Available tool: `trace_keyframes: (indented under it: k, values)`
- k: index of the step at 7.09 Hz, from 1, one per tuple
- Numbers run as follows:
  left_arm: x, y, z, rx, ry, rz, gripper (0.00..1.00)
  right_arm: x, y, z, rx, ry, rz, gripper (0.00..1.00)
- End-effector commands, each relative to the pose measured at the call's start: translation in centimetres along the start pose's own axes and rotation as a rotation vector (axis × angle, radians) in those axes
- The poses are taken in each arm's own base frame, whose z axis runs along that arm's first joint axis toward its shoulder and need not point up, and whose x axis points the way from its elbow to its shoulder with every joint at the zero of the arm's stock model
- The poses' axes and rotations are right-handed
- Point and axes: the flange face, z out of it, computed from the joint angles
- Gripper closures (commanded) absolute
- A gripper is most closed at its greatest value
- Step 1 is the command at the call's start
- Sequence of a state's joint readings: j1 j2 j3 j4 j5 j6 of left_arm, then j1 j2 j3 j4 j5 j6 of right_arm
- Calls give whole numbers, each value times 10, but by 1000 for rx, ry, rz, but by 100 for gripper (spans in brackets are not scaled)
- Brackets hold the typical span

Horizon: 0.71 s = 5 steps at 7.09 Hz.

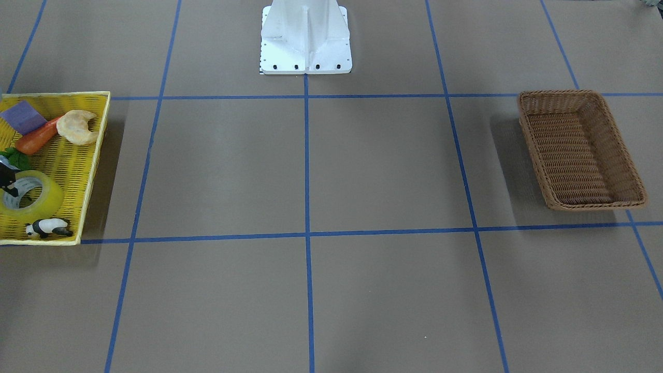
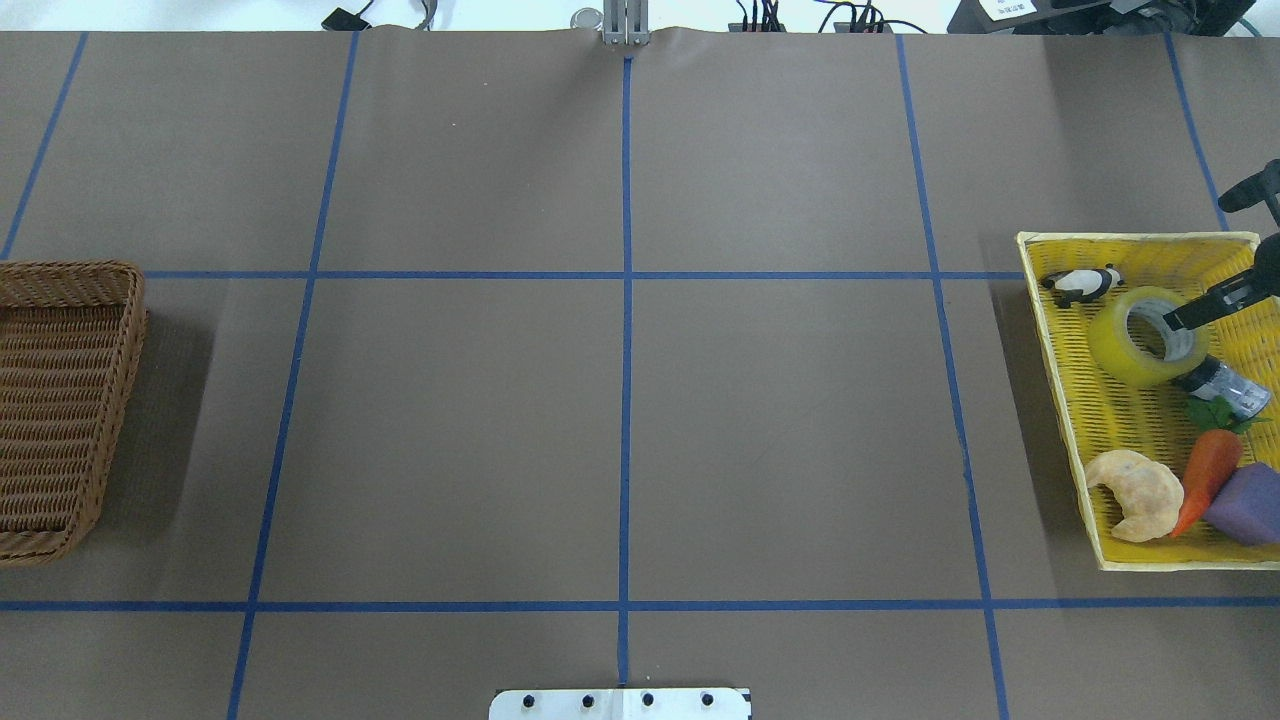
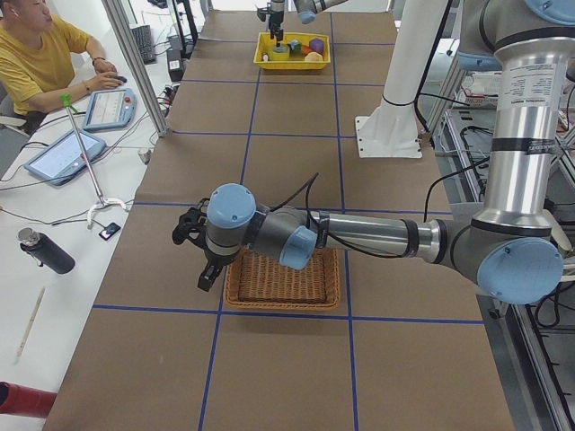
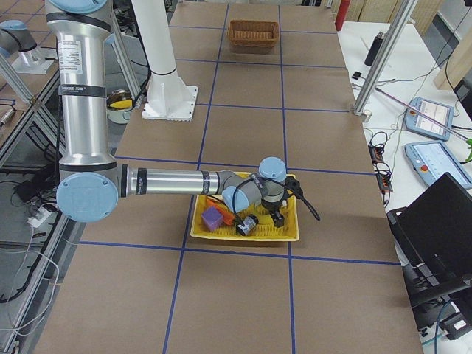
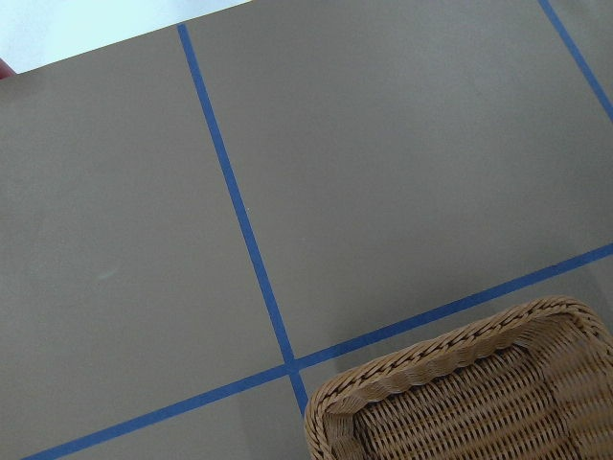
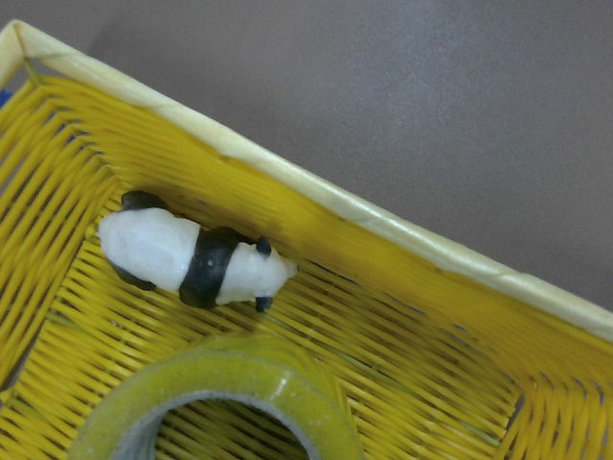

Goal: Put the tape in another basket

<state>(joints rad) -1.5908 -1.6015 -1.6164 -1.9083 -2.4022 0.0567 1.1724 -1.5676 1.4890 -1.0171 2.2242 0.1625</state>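
The yellow tape roll [image 2: 1118, 345] lies flat in the yellow woven tray [image 2: 1052, 400] at the table's right end; it also shows in the front view [image 1: 49, 199] and the right wrist view [image 6: 239, 383]. My right gripper [image 2: 1195, 300] hangs over the roll. One black finger [image 2: 1212, 302] reaches into the core; no second finger shows beside it, so the jaws look open. The empty brown wicker basket [image 2: 70, 268] stands at the left end [image 1: 559, 94]. My left gripper [image 3: 202, 268] hovers by the basket's outer corner [image 3: 235, 296]; it is open.
The tray also holds a panda figure [image 2: 1080, 284], a dark cylinder [image 2: 1225, 384], a carrot [image 2: 1208, 475], a croissant [image 2: 1135, 492] and a purple block [image 2: 1250, 500]. The white robot base [image 1: 305, 41] is mid-table. An operator [image 3: 36, 54] sits beside the table.
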Motion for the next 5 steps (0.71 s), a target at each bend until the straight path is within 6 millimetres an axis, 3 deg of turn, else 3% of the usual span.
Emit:
trace_keyframes:
  k: [1,2,4,5]
  values:
    - [-1,1,1,-2,0,-2,1,-6,2,16,-25,13,-13,42]
    - [-2,1,2,-4,0,-4,1,-10,0,19,-29,13,-22,46]
    - [-2,2,2,-5,0,-5,1,-13,-4,15,-19,9,-39,100]
    - [-2,2,2,-5,0,-5,1,-15,-7,12,-12,2,-43,100]
